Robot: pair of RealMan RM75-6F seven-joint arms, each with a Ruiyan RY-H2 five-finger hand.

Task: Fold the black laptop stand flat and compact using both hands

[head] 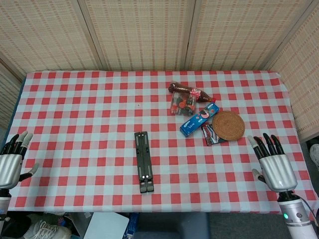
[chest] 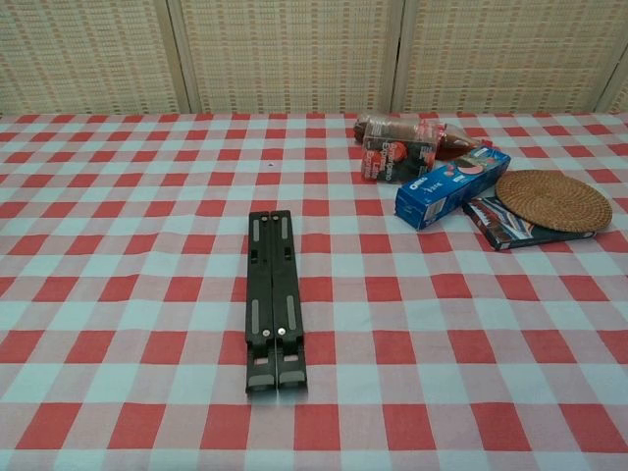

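The right hand (head: 275, 167) sits at the near right edge of the worktop (head: 99, 104), fingers spread and upward, holding nothing. The left hand (head: 10, 164) sits at the near left edge, likewise spread and empty. Neither shows in the chest view.

The worktop wears a red-and-white checked cloth. The laptop stand (head: 144, 162) lies folded flat on it, a long narrow black bar, well apart from both hands and roughly midway between them, nearer the left hand's side of centre. Its length runs away from the robot.

Beyond the right hand, toward the far side, lies a cluster of things. A round woven mat (head: 228, 124) rests closest to that hand, overlapping a small dark packet (head: 211, 135). Just beside the mat, on the side toward the stand, lies a blue biscuit box (head: 198, 119). Further off lie a brown bottle (head: 192, 92) on its side and a small clear package (head: 181, 105) touching it.
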